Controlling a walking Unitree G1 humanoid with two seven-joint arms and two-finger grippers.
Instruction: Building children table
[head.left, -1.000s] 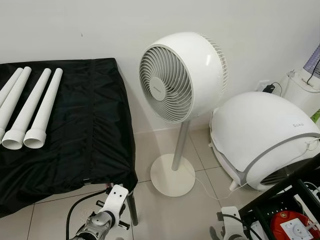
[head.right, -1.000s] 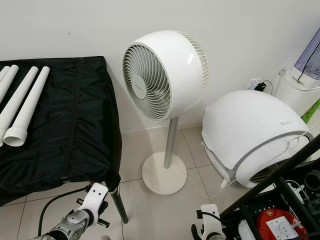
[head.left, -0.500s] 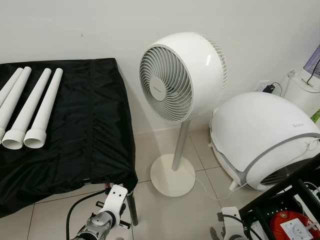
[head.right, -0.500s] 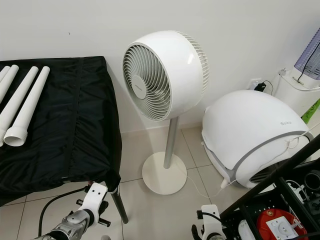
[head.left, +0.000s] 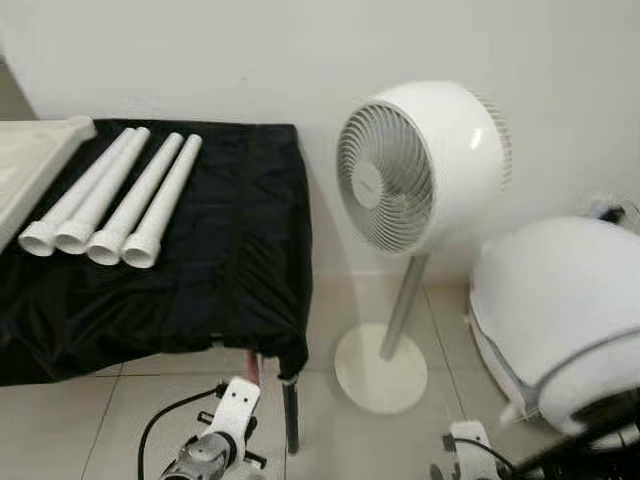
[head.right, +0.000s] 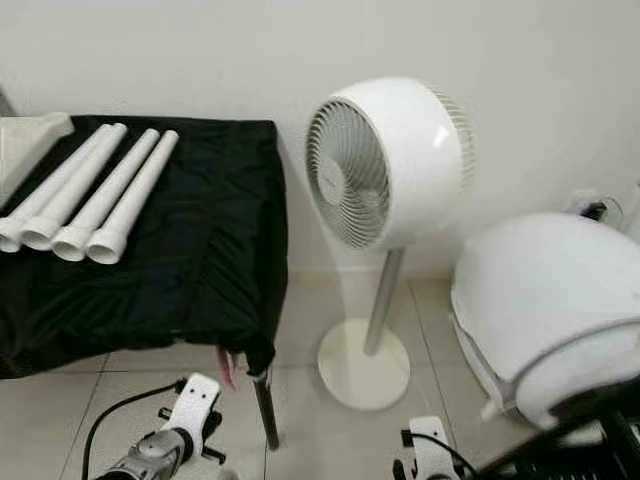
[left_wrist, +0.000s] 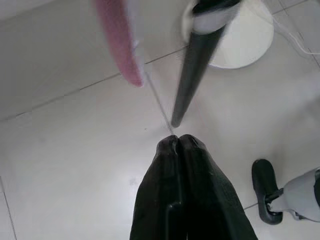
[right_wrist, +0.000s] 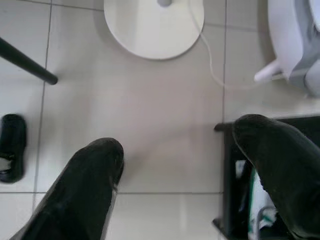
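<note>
Far left: corner of a pale tabletop panel (head.left: 35, 150), lying flat on a table draped in black cloth (head.left: 230, 250). Just beside it, four white tube legs (head.left: 110, 205) laid side by side, touching one another, wide open ends toward the camera, none joined to the panel. Judged from this: assembly not begun; all four legs left to fit, then the finished table to be turned upright.

Lower left, below the draped table's edge: left gripper (left_wrist: 175, 141), hanging low over tiled floor (right_wrist: 135, 110), black fingers pressed together with nothing between them, pointing down near the table's dark metal leg (left_wrist: 192, 75) and a pink strip (left_wrist: 120, 42) dangling from the cloth.

Centre: white pedestal fan (head.left: 415, 165) on a slim pole with a round base (head.left: 380, 365), against a plain white wall.

Lower right: right gripper (right_wrist: 175, 150), also low above the tiles, fingers spread wide apart and empty, near a black frame at the floor.

Far right: large white domed appliance (head.left: 560, 320) with a grey band, standing on the floor beside the fan.

Both arms well apart from the parts; an approach to the table needed first.
</note>
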